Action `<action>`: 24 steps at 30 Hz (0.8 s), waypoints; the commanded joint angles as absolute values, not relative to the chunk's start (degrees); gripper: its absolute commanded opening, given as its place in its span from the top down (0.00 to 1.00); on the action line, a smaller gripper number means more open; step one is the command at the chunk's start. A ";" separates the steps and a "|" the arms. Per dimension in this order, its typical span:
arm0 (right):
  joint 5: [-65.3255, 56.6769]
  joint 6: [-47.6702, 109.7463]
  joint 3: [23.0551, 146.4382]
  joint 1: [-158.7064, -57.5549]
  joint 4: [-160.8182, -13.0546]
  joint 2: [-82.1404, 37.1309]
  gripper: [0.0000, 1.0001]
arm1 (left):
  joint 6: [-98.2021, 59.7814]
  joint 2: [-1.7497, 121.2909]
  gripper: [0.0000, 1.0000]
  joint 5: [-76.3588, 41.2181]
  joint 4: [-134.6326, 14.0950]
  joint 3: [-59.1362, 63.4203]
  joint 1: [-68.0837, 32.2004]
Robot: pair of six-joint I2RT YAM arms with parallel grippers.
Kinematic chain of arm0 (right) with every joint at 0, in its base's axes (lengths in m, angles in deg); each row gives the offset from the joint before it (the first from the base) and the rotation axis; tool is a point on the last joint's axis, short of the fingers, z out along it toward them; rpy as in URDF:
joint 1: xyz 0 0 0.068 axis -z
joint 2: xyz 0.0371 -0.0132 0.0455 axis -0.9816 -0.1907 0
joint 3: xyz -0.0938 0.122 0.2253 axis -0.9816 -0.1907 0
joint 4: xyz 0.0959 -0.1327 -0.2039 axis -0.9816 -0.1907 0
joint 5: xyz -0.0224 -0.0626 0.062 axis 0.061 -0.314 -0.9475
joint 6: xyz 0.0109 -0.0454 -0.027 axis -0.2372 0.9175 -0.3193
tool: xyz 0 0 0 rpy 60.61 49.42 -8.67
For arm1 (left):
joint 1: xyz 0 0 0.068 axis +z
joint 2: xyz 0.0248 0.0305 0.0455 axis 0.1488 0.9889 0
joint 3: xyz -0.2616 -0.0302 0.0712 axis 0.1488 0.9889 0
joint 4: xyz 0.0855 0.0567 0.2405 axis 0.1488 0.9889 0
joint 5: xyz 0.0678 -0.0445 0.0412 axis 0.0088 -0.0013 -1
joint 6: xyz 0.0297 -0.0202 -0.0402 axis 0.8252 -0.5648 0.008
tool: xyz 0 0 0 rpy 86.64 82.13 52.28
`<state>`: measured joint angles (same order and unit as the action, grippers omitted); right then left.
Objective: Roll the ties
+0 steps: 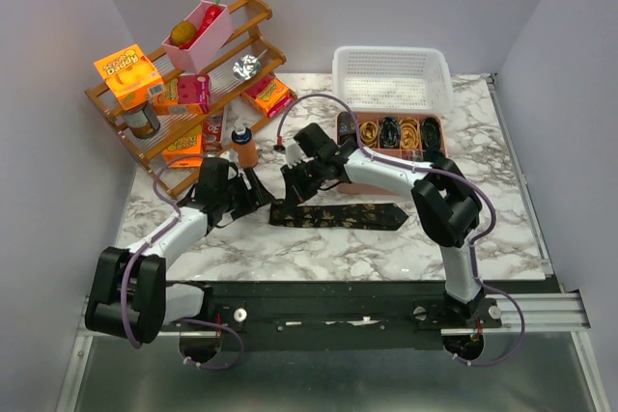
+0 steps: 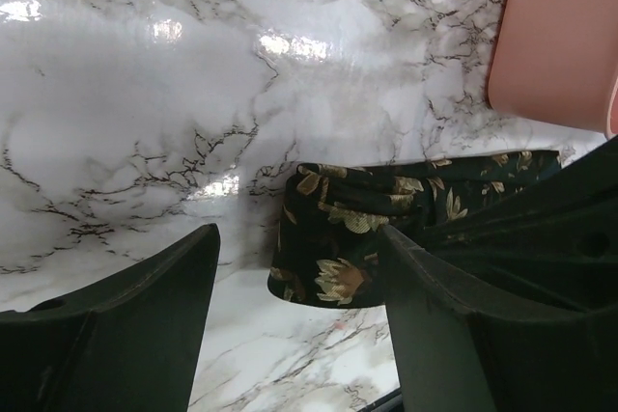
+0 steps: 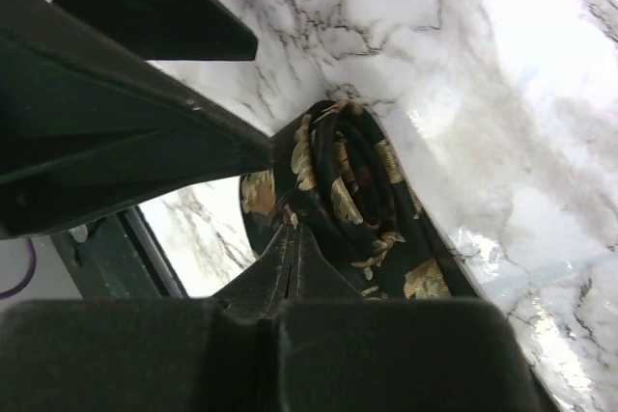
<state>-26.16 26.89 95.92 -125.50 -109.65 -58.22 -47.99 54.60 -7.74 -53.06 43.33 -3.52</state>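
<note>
My left arm (image 1: 179, 231) and right arm (image 1: 381, 171): white link shells, black joint housings. Purple cables (image 1: 315, 96) loop along both. Left gripper (image 2: 297, 238) fingers (image 2: 116, 335): matte black, broad wedges.

Tabletop stock, by count
One tie (image 1: 338, 215) lying out; one white basket (image 1: 391, 74); one divided tray (image 1: 340, 122) holding roughly five rolled ties (image 1: 412, 130), exact number unclear; one wooden rack (image 1: 253, 9); one pink bin (image 1: 200, 42); several orange cartons (image 1: 128, 74); one small bottle (image 1: 246, 149).

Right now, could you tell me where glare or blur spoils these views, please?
Left wrist: glare patches on the table, tie sharp. Right wrist: table washed out upper right, own fingers dark and soft, tie coil clear. Top external: evenly lit, no strong glare.
</note>
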 commanded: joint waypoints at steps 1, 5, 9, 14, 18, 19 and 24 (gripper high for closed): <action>-22.00 28.80 96.48 -125.76 -110.95 -59.72 0.99 | -47.71 55.47 0.24 -4.47 -56.23 44.51 -3.04; -19.71 29.24 95.25 -125.76 -111.13 -60.34 0.99 | -47.45 55.73 0.24 -2.81 -58.86 45.92 -3.04; -19.80 29.33 94.11 -125.76 -111.04 -60.52 0.99 | -48.23 56.96 0.24 0.00 -65.87 48.29 -3.04; -17.43 29.24 91.38 -125.76 -110.42 -59.37 0.99 | -51.13 59.86 0.24 3.17 -73.09 51.46 -3.13; -17.25 29.15 91.29 -125.76 -110.42 -60.43 0.99 | -51.75 61.88 0.24 4.58 -78.98 53.04 -3.04; -17.25 29.06 91.55 -125.76 -110.42 -60.60 0.99 | -51.66 62.23 0.24 4.67 -79.69 53.39 -3.04; -16.55 28.97 92.26 -125.76 -110.42 -59.38 0.99 | -52.01 63.90 0.24 5.54 -85.05 54.36 -3.04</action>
